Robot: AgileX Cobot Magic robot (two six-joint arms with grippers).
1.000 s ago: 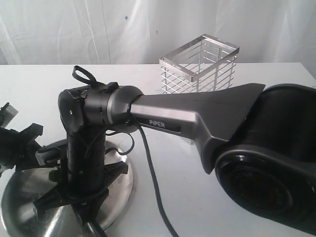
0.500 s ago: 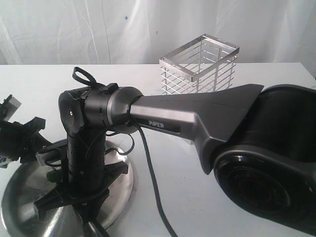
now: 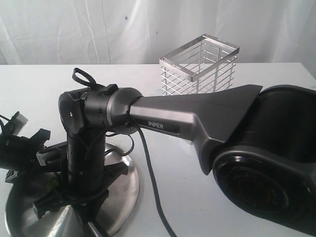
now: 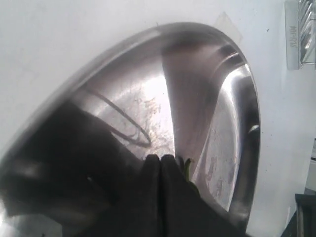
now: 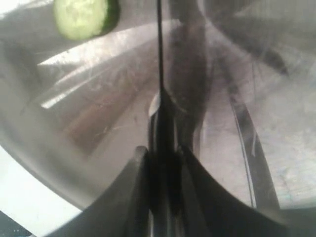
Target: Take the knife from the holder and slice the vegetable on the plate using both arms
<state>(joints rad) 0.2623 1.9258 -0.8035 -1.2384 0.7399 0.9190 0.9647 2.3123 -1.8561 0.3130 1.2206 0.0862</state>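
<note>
The step in hand is judged to be the slicing itself. The knife (image 5: 159, 74) is out of the holder (image 3: 200, 66) and clamped by its handle in the right gripper (image 5: 162, 150). Its blade runs straight out past the fingertips, low over the plate (image 5: 98, 113). One cut slice (image 5: 83, 17), pale face showing, lies on the plate off to one side of the blade, near its tip. The left gripper (image 4: 160, 159) has its fingers pressed together just above the plate. A bit of the green vegetable (image 4: 187, 170) shows right beside those fingertips; whether it is pinched or only pressed against cannot be told. Before the next cut, confirm that the blade stands across the vegetable and apart from the left fingertips. Lower the blade straight down without twisting, since the slim handle is likely to turn in the jaws under side load. Apply light pressure and add a short draw along the blade instead of pushing harder. The smooth steel plate may slide and the small vegetable may roll, so hold the left gripper steady through the cut. Stop when the blade meets the plate. The right arm hides the blade and the vegetable in the exterior view, so judge alignment from the wrist views.
</note>
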